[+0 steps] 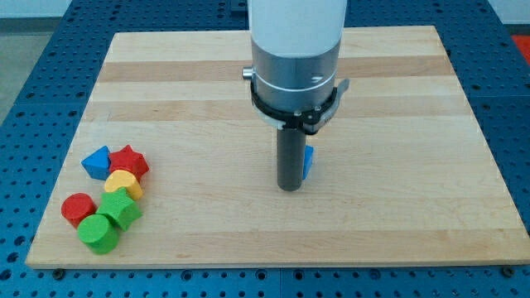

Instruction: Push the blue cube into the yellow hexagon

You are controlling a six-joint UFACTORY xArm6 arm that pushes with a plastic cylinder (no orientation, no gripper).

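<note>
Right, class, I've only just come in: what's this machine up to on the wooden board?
A robot arm ending in a dark rod is working on a wooden board. My tip sits near the board's middle, right against a blue block that peeks out on the rod's right in the view, mostly hidden behind it. The other blocks are clustered near the view's bottom left: a blue one, a red star, a yellow block, a red one and two green ones. None is touched.

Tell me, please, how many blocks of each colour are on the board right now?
Blue: 2, one in the cluster at the view's left, one mostly hidden behind my tip
Red: 2
Yellow: 1
Green: 2
Total: 7 blocks. My tip sits against the mostly hidden blue block's left side.
</note>
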